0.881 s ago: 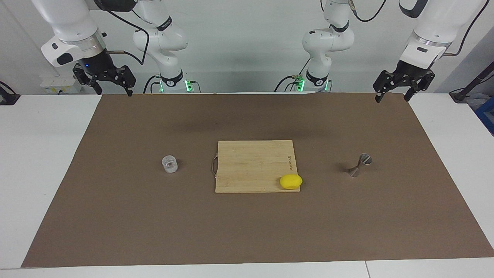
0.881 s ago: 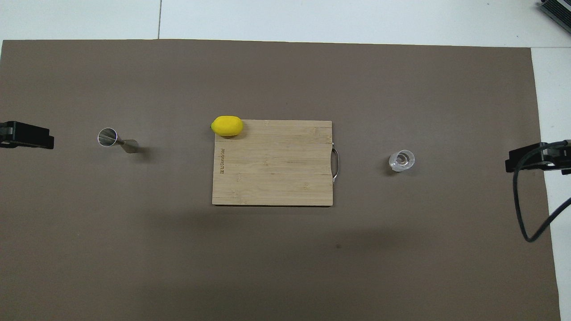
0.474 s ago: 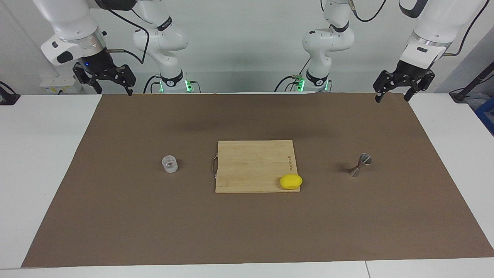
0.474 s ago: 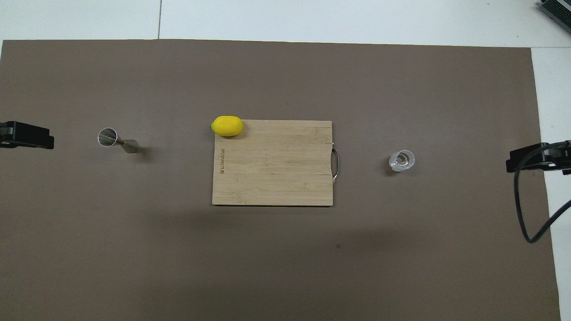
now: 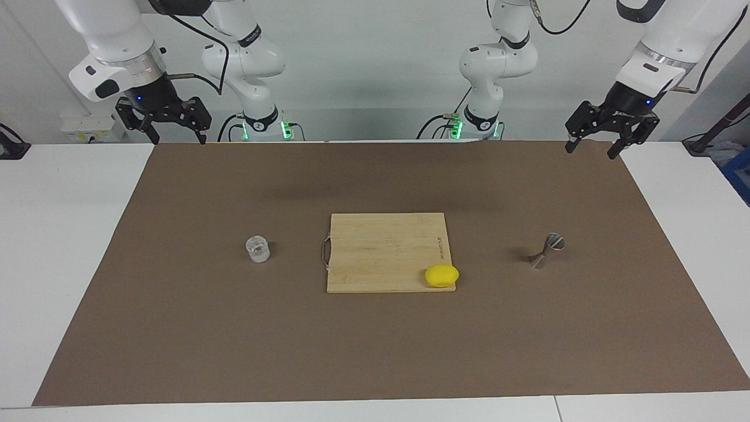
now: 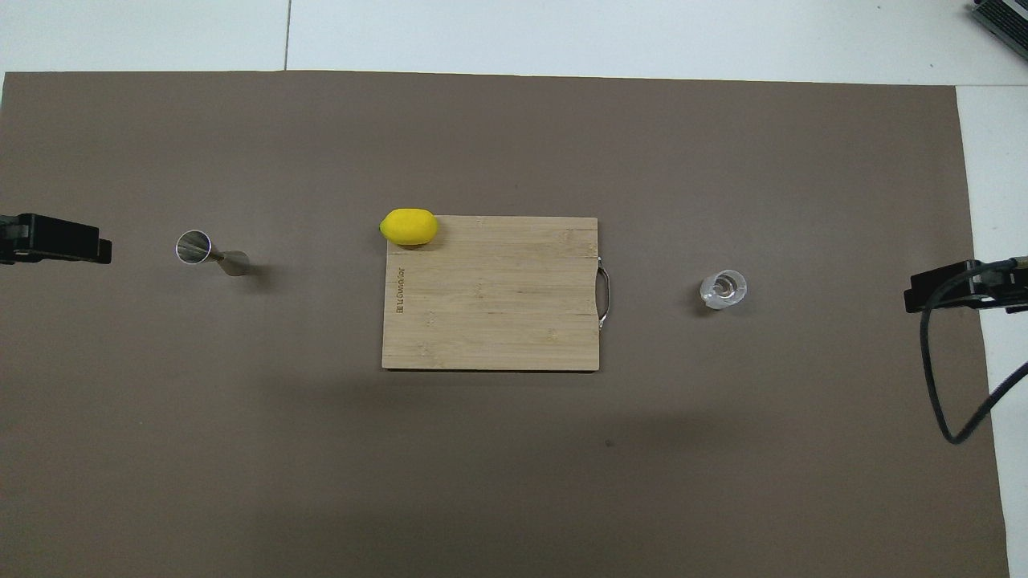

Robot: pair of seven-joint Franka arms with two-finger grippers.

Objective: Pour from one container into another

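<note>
The short clear glass tumbler (image 5: 257, 249) (image 6: 724, 289) stands on the brown mat, toward the right arm's end of the table. The silver metal jigger (image 5: 546, 251) (image 6: 210, 253) stands on the mat toward the left arm's end. My left gripper (image 5: 589, 151) (image 6: 56, 241) hangs high over the mat's edge at its own end, open and holding nothing. My right gripper (image 5: 179, 139) (image 6: 948, 291) hangs just as high over the mat's edge at its end, also open with nothing in it. Both are well apart from the two containers.
A wooden cutting board (image 5: 381, 246) (image 6: 490, 305) with a metal handle lies mid-mat between the containers. A yellow lemon (image 5: 442, 275) (image 6: 409, 226) sits on its corner, farthest from the robots on the jigger's side. A black cable (image 6: 940, 385) loops down from the right arm.
Both grippers have shifted slightly inward over the mat's ends. The tumbler, jigger, board and lemon have not moved.
</note>
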